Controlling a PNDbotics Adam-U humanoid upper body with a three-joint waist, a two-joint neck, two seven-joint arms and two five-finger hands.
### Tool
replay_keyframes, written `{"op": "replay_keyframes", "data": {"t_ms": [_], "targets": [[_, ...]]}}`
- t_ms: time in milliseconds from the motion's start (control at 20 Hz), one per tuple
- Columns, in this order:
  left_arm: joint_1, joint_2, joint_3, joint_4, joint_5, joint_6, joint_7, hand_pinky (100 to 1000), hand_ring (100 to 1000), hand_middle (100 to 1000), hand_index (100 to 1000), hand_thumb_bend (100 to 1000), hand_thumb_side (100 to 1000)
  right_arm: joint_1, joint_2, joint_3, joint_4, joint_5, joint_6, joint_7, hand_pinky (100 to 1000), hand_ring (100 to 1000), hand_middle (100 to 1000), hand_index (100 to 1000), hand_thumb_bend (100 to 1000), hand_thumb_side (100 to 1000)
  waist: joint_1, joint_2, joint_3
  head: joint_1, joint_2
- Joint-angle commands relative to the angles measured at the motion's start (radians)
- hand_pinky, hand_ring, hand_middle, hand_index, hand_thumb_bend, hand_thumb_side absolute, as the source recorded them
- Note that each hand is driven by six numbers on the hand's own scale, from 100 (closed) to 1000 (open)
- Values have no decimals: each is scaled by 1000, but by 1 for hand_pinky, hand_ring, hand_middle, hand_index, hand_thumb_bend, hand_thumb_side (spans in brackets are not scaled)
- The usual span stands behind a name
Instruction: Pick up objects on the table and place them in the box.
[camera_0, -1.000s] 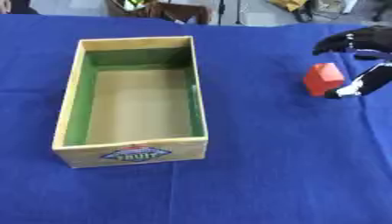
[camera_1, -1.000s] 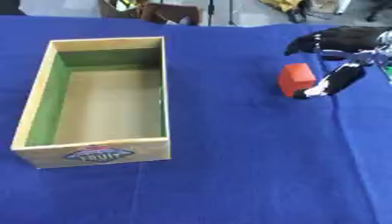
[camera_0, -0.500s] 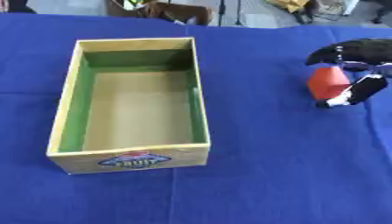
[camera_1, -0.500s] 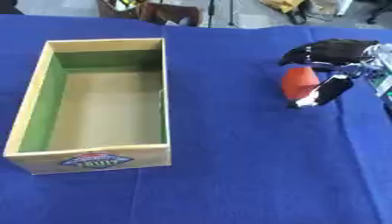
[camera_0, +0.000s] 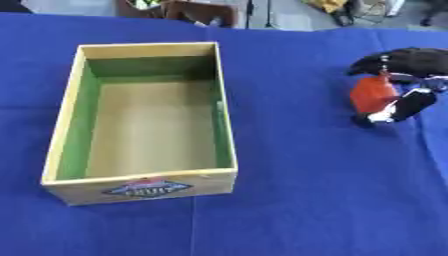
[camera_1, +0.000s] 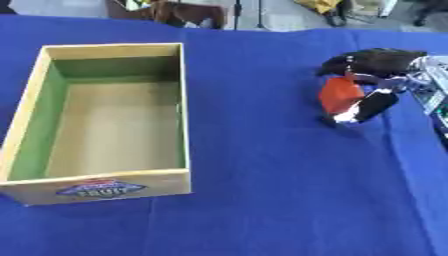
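- Nearest to me is the wooden box (camera_0: 140, 187), with a fruit label on its front wall. It stands on the blue counter (camera_0: 297, 200), and its long axis runs away from me. Its inside shows nothing but the bare floor.
- Right of the box, well apart from it, is a red block (camera_1: 339, 94).
- The right hand (camera_1: 372, 82) is around this block: dark fingers curl over its top and far side, and the thumb lies along its near side. Still, I would say the hand is not yet closed on the block.
- Whether the block touches the cloth or is just above it, I cannot tell.
- In my judgement the coming move is to close the hand on the block, because the hand is still open.
- The left hand is in no view.
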Motion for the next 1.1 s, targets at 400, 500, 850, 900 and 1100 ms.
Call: {"op": "replay_keyframes", "data": {"t_ms": [400, 500, 850, 900, 1100], "targets": [[7, 13, 1, -19, -17, -2, 0, 259, 393, 452, 644, 100, 998, -7, -87, -29, -16, -30, 4, 6, 856, 937, 925, 1000, 427, 788, 0, -26, -16, 14, 0], [7, 13, 1, -19, -18, -2, 0, 260, 393, 452, 644, 100, 998, -3, -89, -32, -13, -35, 7, 15, 857, 937, 925, 1000, 418, 787, 0, -24, -14, 12, -5], [2, 9, -1, -19, -20, -4, -4, 260, 394, 452, 644, 100, 1000, 2, -84, -36, -9, -39, 19, 24, 856, 936, 922, 1000, 389, 784, -2, -12, -8, -3, -24], [2, 8, -2, -19, -20, -4, -5, 260, 394, 453, 644, 100, 1000, 3, -82, -35, -8, -37, 20, 23, 856, 936, 922, 1000, 390, 785, -1, -10, -6, -5, -27], [-1, 5, -4, -19, -20, -6, -7, 260, 394, 453, 644, 100, 1000, 8, -78, -35, -5, -27, 26, 16, 856, 936, 921, 1000, 382, 777, -1, -2, 2, -14, -35]]}}
